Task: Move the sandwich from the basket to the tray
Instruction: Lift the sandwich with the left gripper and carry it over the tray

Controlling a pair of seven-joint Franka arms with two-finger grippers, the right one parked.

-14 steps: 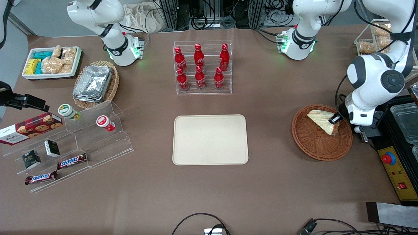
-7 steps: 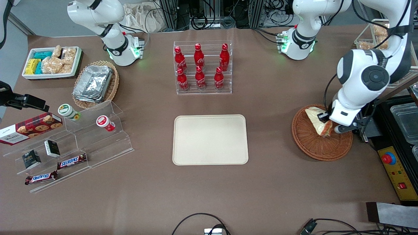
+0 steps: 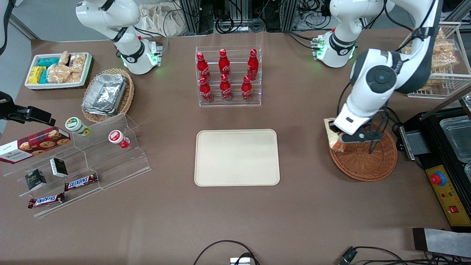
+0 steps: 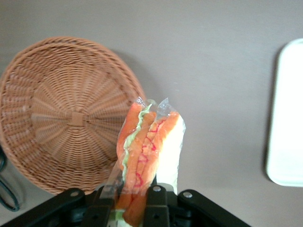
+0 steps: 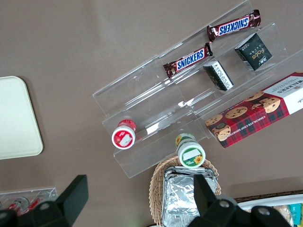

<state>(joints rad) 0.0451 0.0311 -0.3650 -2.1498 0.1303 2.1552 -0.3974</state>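
My gripper (image 3: 336,138) is shut on the sandwich (image 3: 333,137), a wrapped white-bread wedge with orange-red filling at its cut edge (image 4: 147,151). It hangs lifted above the rim of the round reddish-brown basket (image 3: 368,162), at the edge nearest the tray. In the left wrist view the basket (image 4: 66,118) lies with nothing in it, and the black fingers (image 4: 156,203) clamp the wedge from both sides. The cream-beige tray (image 3: 236,157) lies flat with nothing on it at mid-table, toward the parked arm from the basket; its rim (image 4: 284,118) also shows in the left wrist view.
An acrylic rack of red cola bottles (image 3: 228,75) stands farther from the front camera than the tray. A black control box (image 3: 441,173) sits beside the basket at the working arm's end. Acrylic steps with snacks (image 3: 73,162), a foil-container basket (image 3: 106,95) and a white snack bin (image 3: 59,70) lie toward the parked arm's end.
The gripper stayed shut on the sandwich, raised it and carried it toward the tray, to above the basket's rim. The arm swung the same way.
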